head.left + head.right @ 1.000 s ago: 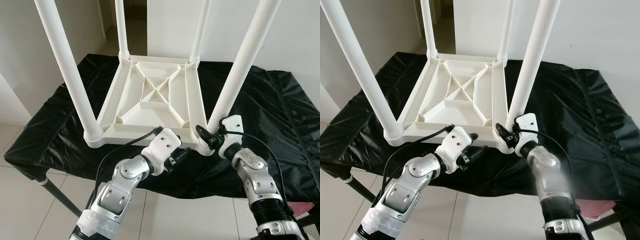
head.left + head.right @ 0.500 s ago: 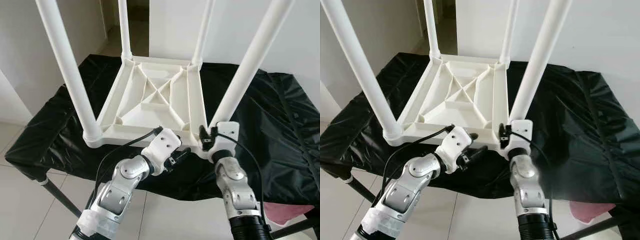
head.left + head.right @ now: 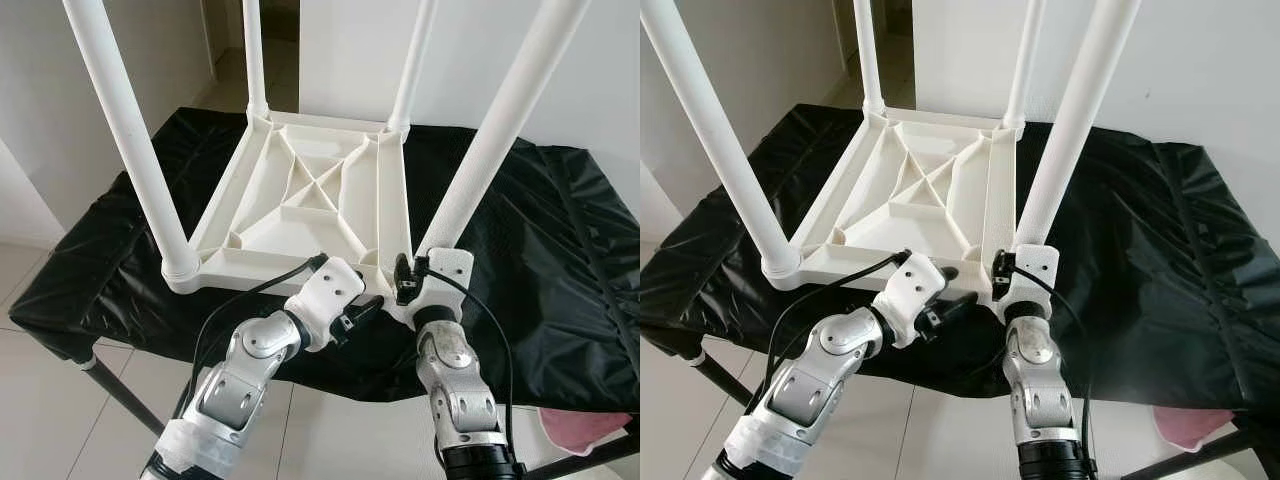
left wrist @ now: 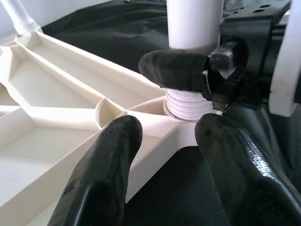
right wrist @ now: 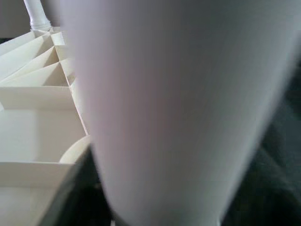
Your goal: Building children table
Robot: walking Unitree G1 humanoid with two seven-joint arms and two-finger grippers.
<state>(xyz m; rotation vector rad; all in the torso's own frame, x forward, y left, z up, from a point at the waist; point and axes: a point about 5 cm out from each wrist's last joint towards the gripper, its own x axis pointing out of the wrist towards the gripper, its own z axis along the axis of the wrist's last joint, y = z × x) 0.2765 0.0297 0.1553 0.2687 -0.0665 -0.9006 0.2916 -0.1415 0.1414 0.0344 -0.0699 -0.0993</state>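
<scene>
Black-draped bench [image 3: 560, 250] holds the upturned table [image 3: 300, 215]; at 5 o'clock the right gripper [image 3: 408, 282] clamps the near-right leg [image 3: 490, 140], likely screwing it home next, left gripper [image 4: 164, 160] open beside.

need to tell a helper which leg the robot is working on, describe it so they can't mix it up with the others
On the black-covered bench a white table top lies upside down with four white legs standing up. The near leg on the robot's right is the one. Unlike the others, it has the right gripper at its base, where screw threads show above the socket.
</scene>
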